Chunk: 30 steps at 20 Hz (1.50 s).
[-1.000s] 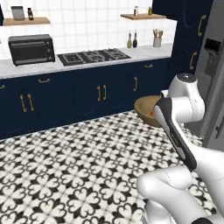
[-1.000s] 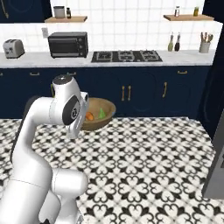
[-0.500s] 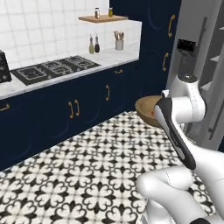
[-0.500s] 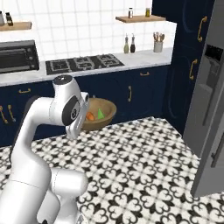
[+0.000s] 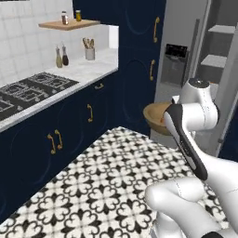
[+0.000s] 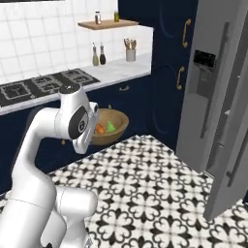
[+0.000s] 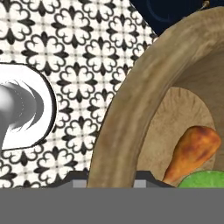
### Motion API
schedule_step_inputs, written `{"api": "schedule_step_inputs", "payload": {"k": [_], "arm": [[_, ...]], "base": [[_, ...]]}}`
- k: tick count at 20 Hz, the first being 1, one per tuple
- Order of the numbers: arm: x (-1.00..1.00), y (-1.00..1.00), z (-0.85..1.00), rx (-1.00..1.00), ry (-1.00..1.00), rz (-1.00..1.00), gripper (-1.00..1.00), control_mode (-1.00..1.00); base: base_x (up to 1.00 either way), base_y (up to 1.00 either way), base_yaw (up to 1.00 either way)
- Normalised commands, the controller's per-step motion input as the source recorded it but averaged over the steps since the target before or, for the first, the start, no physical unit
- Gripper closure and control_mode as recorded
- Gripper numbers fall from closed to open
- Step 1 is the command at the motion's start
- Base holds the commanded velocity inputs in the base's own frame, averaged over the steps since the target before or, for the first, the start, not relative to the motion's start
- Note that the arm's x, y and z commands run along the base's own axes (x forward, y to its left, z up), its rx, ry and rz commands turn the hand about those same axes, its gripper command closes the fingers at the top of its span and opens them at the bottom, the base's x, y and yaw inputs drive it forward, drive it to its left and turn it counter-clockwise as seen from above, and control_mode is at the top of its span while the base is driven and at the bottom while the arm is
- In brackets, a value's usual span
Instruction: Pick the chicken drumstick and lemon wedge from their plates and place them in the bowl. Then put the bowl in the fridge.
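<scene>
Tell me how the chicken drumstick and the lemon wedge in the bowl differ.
Colour: the chicken drumstick is orange-brown, the lemon wedge yellow-green.
Shape: the drumstick is long, with a rounded end tapering to a narrow one; in the right base view the wedge comes to a point.
Shared: both lie side by side inside the wooden bowl, which the gripper holds by its rim.

Drumstick (image 7: 192, 153) and wedge (image 7: 202, 179) in bowl (image 7: 131, 109)

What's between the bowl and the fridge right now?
Only bare patterned floor between the bowl and the open fridge, seen in the right base view.
</scene>
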Motion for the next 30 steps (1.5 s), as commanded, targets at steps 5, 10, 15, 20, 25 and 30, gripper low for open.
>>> {"api": "schedule_step_inputs", "payload": {"k": [5,10,15,20,25,30], "arm": [[0.0,0.0,0.0,0.0,0.0,0.0,1.0,1.0],[0.0,0.0,0.0,0.0,0.0,0.0,1.0,1.0],[0.0,0.0,0.0,0.0,0.0,0.0,1.0,1.0],[0.0,0.0,0.0,0.0,0.0,0.0,1.0,1.0],[0.0,0.0,0.0,0.0,0.0,0.0,1.0,1.0],[0.0,0.0,0.0,0.0,0.0,0.0,1.0,1.0]], "base": [[1.0,0.78,-0.52],[1.0,0.61,-0.49],[0.93,0.29,-0.57],[0.65,0.09,-0.67],[0.84,0.17,-0.58],[0.98,0.27,-0.16]]}}
